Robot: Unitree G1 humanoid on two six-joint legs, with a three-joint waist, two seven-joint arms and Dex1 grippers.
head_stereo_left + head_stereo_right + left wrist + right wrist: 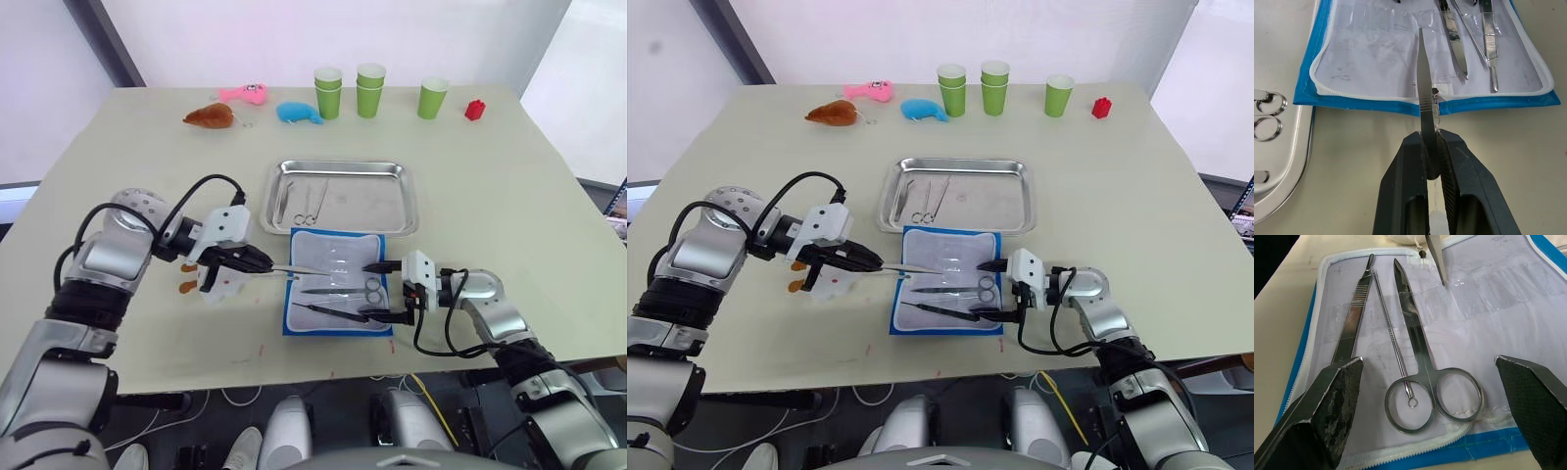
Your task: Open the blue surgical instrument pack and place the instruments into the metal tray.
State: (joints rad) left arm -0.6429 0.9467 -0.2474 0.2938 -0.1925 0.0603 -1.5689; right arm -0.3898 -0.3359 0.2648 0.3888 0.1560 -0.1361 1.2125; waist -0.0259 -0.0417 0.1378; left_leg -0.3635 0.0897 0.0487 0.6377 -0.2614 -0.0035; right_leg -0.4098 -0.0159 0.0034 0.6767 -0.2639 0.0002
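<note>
Instrument transfer, mid-sequence. Left gripper (1432,147) clamped on a pair of tweezers (1424,78), tips out over the lining of the blue surgical instrument pack (338,281). Right gripper (384,291) spread wide at the pack's right edge, straddling the ring-handled scissors (1420,367) without touching them.

For a clean carry: tweezers kept level and lifted clear of the clear pocket strip before swinging toward the metal tray (340,197); release low over a bare part of the tray floor, away from the three instruments (299,201) already at its left end. Slim, smooth steel probably prone to pivoting in the grip, so a slow move advised.

Pack lying open and flat a little in from the near table edge, just in front of the tray, bright-blue border around whitish lining. Remaining on the lining: the scissors, a flat ridged handle (1354,323) and a thin probe (1391,338) beside them.
</note>
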